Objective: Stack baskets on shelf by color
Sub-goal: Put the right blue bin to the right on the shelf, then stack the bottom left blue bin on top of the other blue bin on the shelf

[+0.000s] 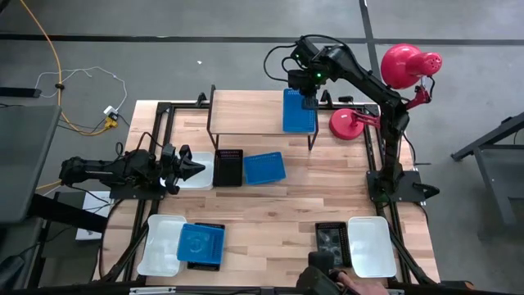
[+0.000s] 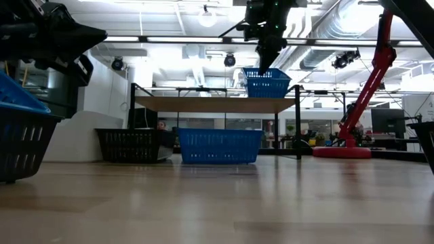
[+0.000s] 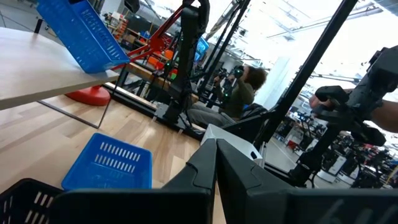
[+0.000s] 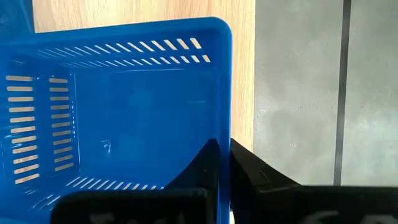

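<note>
While the right claw point(image 1: 308, 102) reaches over the far side of the bench point(image 1: 278, 209), its fingers are pinched on the rim of a blue basket point(image 1: 299, 111) that sits on the right end of the shelf point(image 1: 246, 113). In the right wrist view, one dark finger is inside the basket wall and one outside. From the low view, this basket stands on the shelf's light wooden plank, directly under the claw.

On the bench just in front of the shelf, a black basket point(image 1: 228, 167) and a second blue basket point(image 1: 264, 167) lie side by side. A white basket point(image 1: 197, 172) lies to the left of the black one, partly hidden by the left claw point(image 1: 193, 168). The left claw hovers there near the bench's left edge, with its fingers pressed together.

At the near left of the bench, a third blue basket point(image 1: 201, 242) rests inside another black basket point(image 1: 205, 263), beside a white basket point(image 1: 160, 244). At the near right, a black basket point(image 1: 332, 242) lies next to a white one point(image 1: 371, 245).

A red lamp stand point(image 1: 350, 123) sits on the bench to the right of the shelf.
</note>
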`<state>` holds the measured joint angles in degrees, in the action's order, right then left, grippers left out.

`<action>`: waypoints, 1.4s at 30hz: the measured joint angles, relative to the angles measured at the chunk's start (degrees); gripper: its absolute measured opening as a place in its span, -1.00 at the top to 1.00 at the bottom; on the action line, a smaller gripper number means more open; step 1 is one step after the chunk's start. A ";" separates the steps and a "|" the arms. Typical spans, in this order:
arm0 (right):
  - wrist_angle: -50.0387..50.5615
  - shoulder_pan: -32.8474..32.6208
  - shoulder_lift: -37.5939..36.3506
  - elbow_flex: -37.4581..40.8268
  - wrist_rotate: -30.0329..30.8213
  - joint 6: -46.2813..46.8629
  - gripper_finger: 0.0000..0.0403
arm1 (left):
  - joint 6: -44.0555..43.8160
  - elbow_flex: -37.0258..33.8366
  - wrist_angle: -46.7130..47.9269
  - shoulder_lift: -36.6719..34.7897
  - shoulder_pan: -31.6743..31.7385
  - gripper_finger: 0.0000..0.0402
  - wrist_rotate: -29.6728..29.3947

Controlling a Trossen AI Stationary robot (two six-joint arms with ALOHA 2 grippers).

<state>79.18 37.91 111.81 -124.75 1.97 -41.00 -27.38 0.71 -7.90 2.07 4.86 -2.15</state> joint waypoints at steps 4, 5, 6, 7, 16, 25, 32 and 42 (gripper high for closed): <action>-0.01 0.00 0.00 0.00 -0.02 0.00 0.74 | 0.00 -0.02 0.00 0.00 0.00 1.00 0.00; -0.09 0.00 0.00 0.00 0.00 0.00 0.68 | -0.01 -0.01 0.00 -0.01 0.00 1.00 0.00; -0.19 0.00 0.00 0.00 0.10 0.00 0.63 | -0.02 -0.02 -0.02 -0.01 -0.01 1.00 0.00; -0.24 -0.01 0.00 0.00 0.54 0.00 0.58 | 0.00 -0.02 -0.02 -0.01 -0.02 1.00 0.00; -0.64 -0.02 -0.44 0.00 3.93 1.58 0.37 | 0.00 -0.02 -0.02 0.00 -0.01 1.00 0.00; 2.63 -0.21 -6.41 -0.04 -19.46 14.93 0.37 | -0.02 -0.02 0.00 0.00 -0.02 1.00 0.00; 10.82 -8.29 -11.01 -0.02 -33.01 19.42 0.37 | 0.00 -0.02 -0.02 0.00 0.00 1.00 0.00; -6.02 -25.24 -29.10 28.63 -30.18 32.65 0.38 | -0.02 0.00 0.00 -0.01 -0.01 1.00 0.00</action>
<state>73.16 12.67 82.71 -96.12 -28.20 -8.34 -27.40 0.71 -7.90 2.05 4.85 -2.15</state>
